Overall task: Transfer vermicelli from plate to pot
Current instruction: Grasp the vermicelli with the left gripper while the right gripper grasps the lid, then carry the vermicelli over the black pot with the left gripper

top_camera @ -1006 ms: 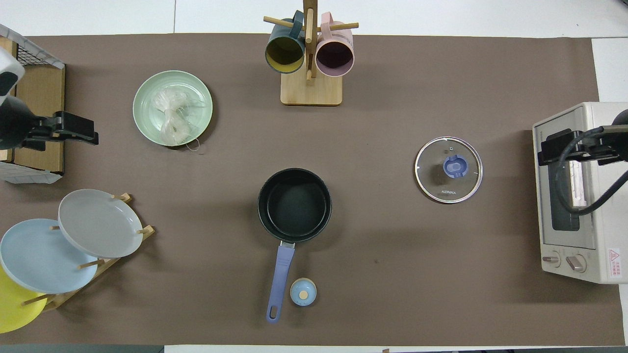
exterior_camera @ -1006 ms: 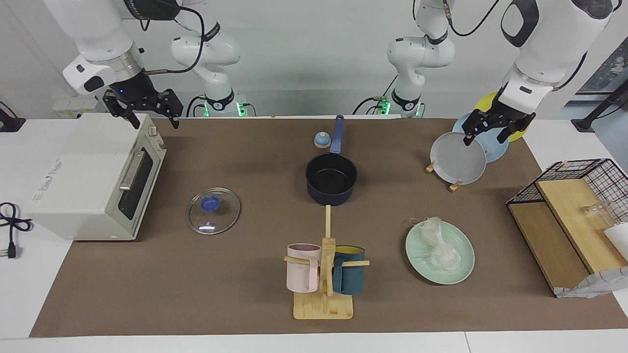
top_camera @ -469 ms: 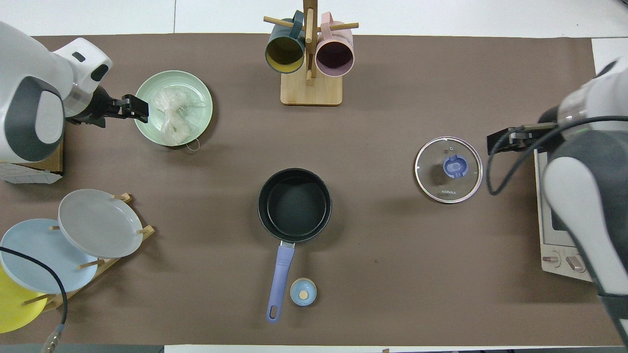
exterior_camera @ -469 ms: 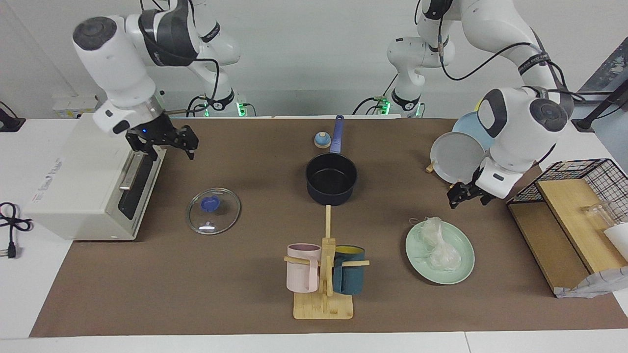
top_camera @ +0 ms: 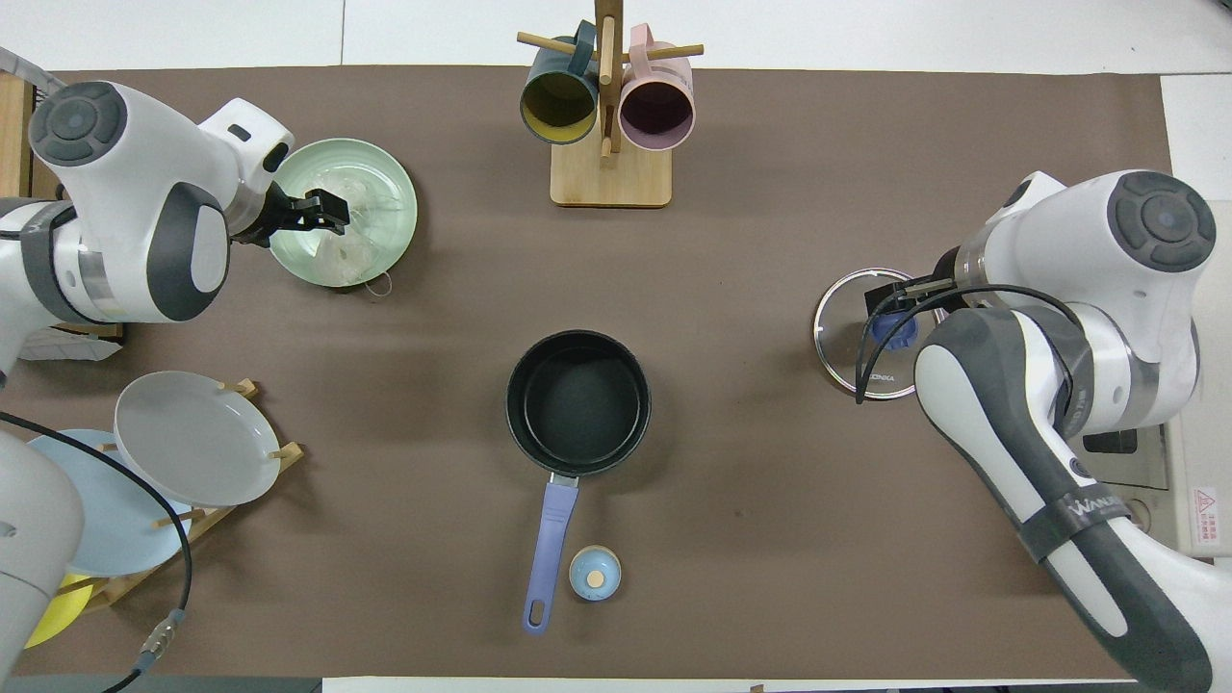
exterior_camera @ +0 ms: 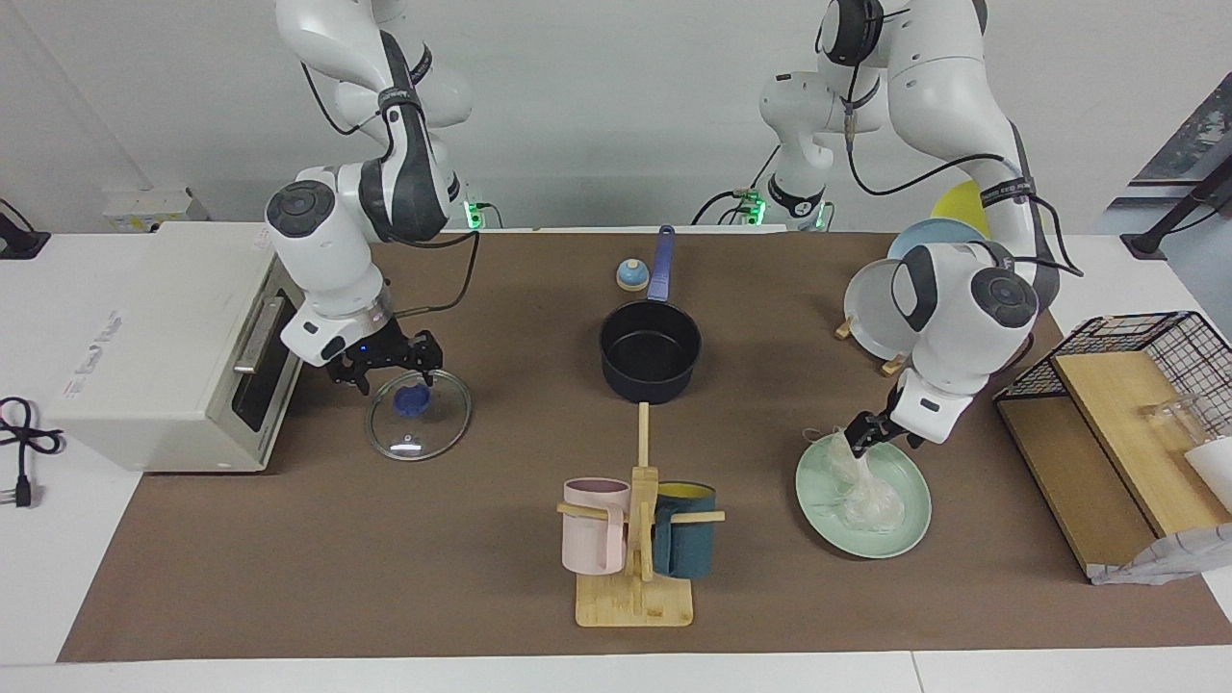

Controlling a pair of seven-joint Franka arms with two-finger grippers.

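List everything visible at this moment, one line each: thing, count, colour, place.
noodles: one bundle, whitish, on green plate
green plate: one, left arm's end
pot: one, navy, table middle
glass lid: one, clear, blue knob, in front of oven
oven: one, white, right arm's end
mugs: two, pink and teal, on wooden stand
rack plates: three, grey, blue, yellow
bell: one, blue, beside pot handle
left hand: open, over noodles
right hand: open, over glass lid
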